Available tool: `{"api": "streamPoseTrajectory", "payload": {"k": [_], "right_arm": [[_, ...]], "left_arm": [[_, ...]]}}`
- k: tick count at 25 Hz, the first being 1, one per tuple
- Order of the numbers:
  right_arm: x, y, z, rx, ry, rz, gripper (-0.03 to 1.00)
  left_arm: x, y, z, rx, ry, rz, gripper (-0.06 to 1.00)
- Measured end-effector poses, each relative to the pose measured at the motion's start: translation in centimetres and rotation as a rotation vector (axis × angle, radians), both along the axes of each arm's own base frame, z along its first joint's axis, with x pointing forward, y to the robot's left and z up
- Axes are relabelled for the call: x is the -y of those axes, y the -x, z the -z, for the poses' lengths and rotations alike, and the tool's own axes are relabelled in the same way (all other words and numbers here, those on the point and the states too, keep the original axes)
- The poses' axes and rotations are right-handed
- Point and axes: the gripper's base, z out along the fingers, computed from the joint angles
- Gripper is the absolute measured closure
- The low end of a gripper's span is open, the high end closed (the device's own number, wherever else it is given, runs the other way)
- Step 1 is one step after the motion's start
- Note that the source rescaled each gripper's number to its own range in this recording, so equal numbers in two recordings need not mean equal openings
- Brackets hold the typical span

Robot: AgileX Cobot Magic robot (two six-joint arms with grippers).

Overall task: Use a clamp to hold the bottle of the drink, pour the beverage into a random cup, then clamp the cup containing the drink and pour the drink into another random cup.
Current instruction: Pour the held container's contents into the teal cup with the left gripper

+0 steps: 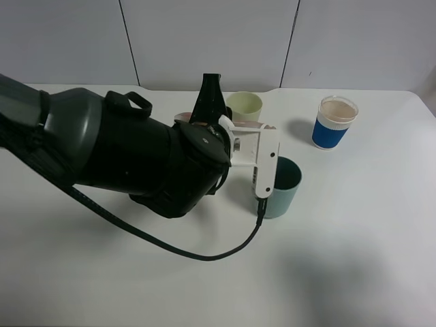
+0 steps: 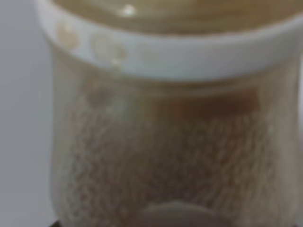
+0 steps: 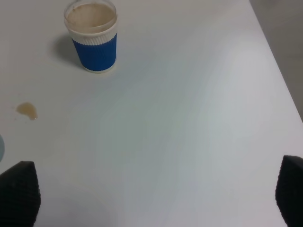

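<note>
On the near right, the right hand (image 3: 154, 194) is hanging over the counter (image 3: 189, 118), fingers spread wide. Mid-counter, the left hand (image 1: 264, 163) is gripping the bottle (image 2: 165, 142) of brown beverage (image 2: 180, 161), just left of the dark teal cup (image 1: 285, 189). Farther back, the pale green cup (image 1: 244, 104) and the blue-sleeved cup (image 1: 335, 124) are standing upright.

Blurred bottle (image 2: 175, 156), edges cut off

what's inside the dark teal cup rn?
Dark teal cup: only its shadowed inner wall shows, no liquid visible. The left arm's white bracket covers part of its rim; the bottom is hidden.
</note>
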Motion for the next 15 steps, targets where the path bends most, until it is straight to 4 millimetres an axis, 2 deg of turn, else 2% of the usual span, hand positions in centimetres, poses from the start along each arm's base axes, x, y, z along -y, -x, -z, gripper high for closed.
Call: {"api": "streamPoseTrajectory", "payload": {"k": [15], "right_arm": [[0.0, 0.0, 0.0, 0.0, 0.0, 0.0, -0.03]], "left_arm": [[0.4, -0.26, -0.52, 0.069, -0.067, 0.083, 0.93]]}}
